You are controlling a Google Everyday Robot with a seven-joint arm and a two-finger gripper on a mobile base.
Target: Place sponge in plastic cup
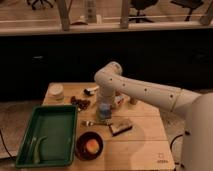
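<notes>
While my claw (104, 104) hangs right above the plastic cup (104, 111), whether it grips the sponge I cannot tell.

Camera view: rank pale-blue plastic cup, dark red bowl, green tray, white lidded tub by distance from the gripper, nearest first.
The gripper hangs over the table's middle.
1. Pale-blue plastic cup: directly below.
2. Dark red bowl: front, slightly left.
3. White lidded tub and green tray, both left: too close to call.
</notes>
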